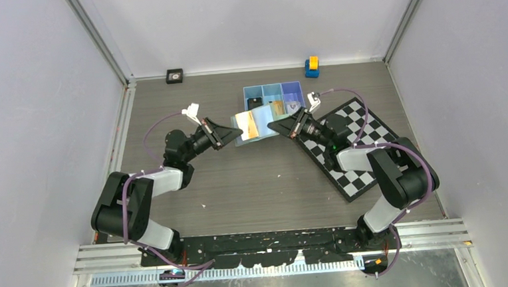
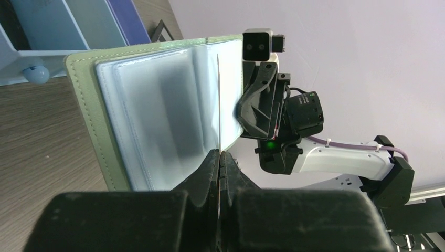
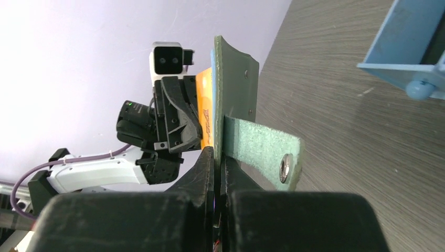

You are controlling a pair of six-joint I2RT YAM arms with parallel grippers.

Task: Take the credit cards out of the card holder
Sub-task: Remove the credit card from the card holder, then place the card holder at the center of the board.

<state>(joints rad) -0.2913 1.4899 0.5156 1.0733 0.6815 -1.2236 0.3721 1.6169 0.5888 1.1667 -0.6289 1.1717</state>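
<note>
The sage-green card holder (image 1: pixel 255 125) hangs open above the table, held between both grippers. My left gripper (image 1: pixel 236 132) is shut on a thin inner leaf; in the left wrist view (image 2: pixel 219 152) the green cover (image 2: pixel 86 115) and pale sleeves (image 2: pixel 162 115) stand to its left. My right gripper (image 1: pixel 271 124) is shut on the other cover's edge, just beside the snap tab (image 3: pixel 265 151), as the right wrist view (image 3: pixel 218 149) shows. A gold-orange card (image 3: pixel 206 118) sticks out of the holder and also shows from above (image 1: pixel 264 119). I see a grey-white card in the blue tray's right bay.
A blue three-compartment tray (image 1: pixel 273 89) stands just behind the holder, with a dark item (image 1: pixel 255 103) in its left bay. A checkerboard (image 1: pixel 362 150) lies under the right arm. A yellow-and-blue block (image 1: pixel 311 67) and a small black square object (image 1: pixel 174 76) sit at the back wall.
</note>
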